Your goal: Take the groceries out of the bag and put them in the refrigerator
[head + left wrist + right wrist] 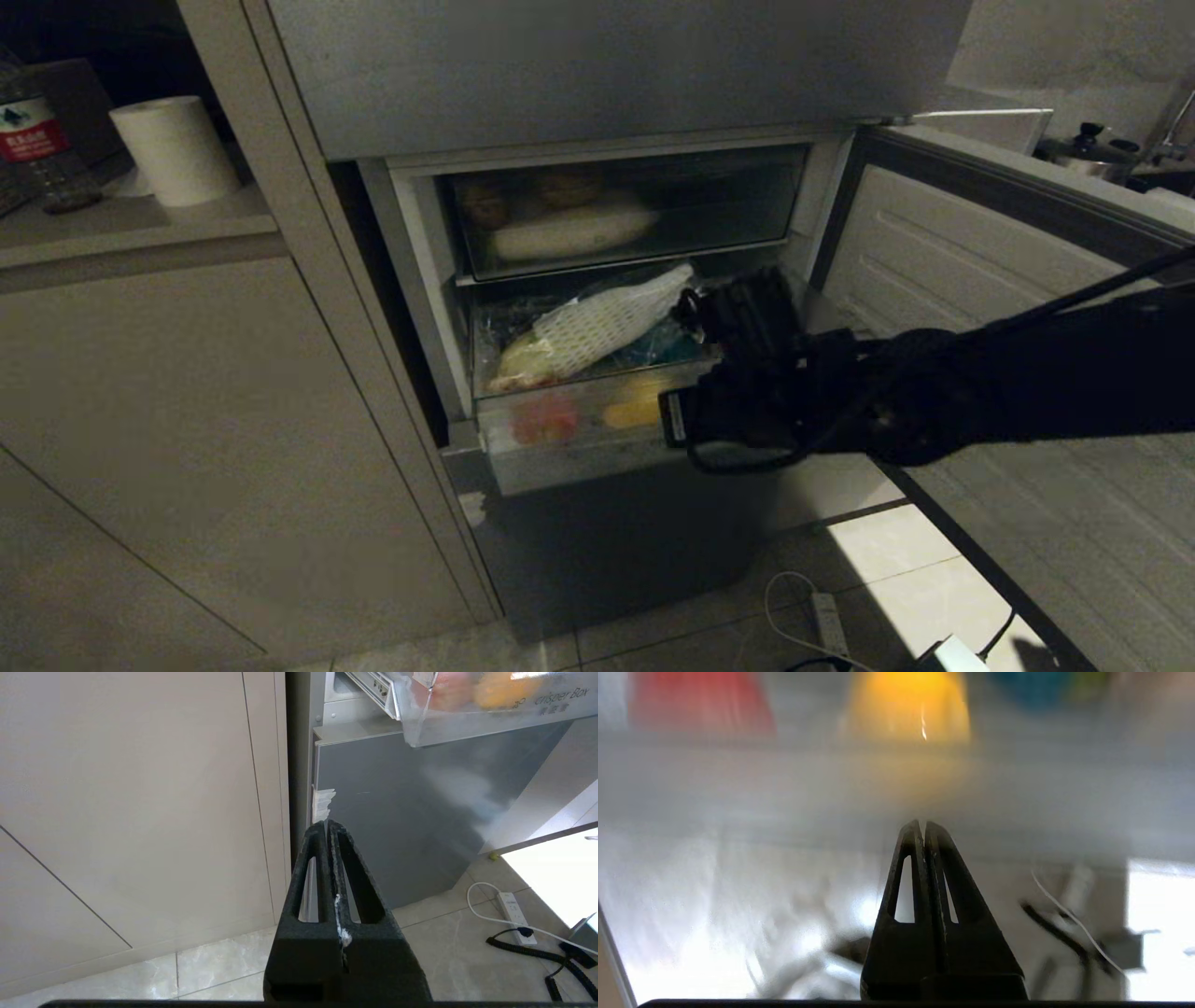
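Drawer front lies just ahead of my right gripper, jaws pressed together on nothing; I judge a straight push into the refrigerator.

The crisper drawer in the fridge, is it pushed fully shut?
No, the crisper drawer is pulled out, showing red and yellow produce behind its clear front.

The right gripper's closed jaws sit before the clear plastic crisper drawer — round yellow fruit just behind its wall, inside.
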You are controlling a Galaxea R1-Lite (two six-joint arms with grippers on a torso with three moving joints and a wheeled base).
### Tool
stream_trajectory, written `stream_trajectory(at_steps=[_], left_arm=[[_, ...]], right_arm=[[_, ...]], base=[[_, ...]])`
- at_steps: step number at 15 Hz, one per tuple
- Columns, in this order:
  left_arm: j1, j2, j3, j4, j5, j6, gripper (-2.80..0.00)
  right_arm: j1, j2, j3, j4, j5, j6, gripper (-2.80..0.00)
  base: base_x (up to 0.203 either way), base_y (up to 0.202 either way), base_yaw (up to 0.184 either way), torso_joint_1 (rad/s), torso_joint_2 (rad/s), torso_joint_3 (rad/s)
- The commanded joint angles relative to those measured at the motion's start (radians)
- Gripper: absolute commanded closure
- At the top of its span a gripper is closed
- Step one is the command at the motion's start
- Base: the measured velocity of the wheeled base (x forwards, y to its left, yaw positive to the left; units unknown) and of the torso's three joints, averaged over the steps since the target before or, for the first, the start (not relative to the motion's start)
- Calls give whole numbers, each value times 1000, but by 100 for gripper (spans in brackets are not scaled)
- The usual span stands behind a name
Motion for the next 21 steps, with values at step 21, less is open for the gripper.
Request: stream_trajectory(at_steps=[21], left_arm=[[0,0,0,0,1,0,0]], right_arm=[[-81,284,-233,-213,-196,106,0]], base=[[0,0,0,0,0,0]])
